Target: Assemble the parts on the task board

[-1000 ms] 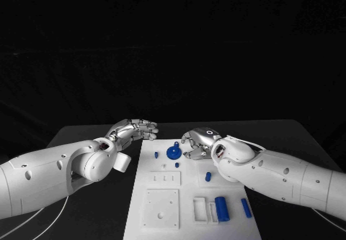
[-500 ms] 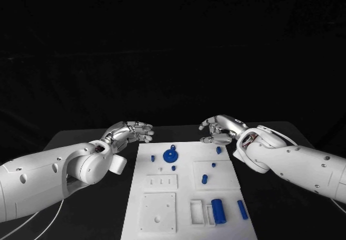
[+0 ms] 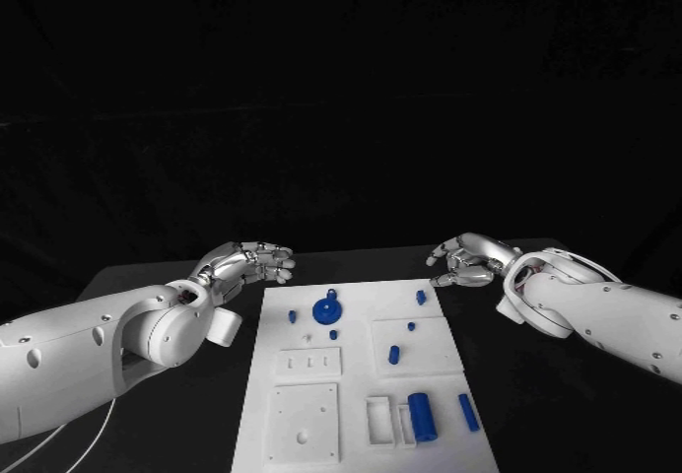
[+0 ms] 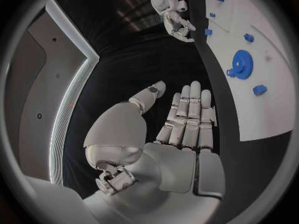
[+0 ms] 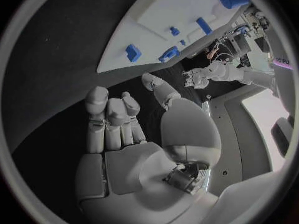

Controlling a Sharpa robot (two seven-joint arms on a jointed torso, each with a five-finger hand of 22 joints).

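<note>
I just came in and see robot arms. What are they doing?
The robot is meant to put blue parts together on the white board. Right now neither hand holds anything. The left hand and right hand hover off the board's far corners. A blue gear and other blue pieces lie on the board.

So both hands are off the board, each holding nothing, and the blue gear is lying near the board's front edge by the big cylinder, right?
Not quite: the blue gear lies toward the far end of the task board, well away from the big cylinder at the near end, as the head view shows. The rest holds: the left hand and right hand are both off the board, holding nothing.
</note>
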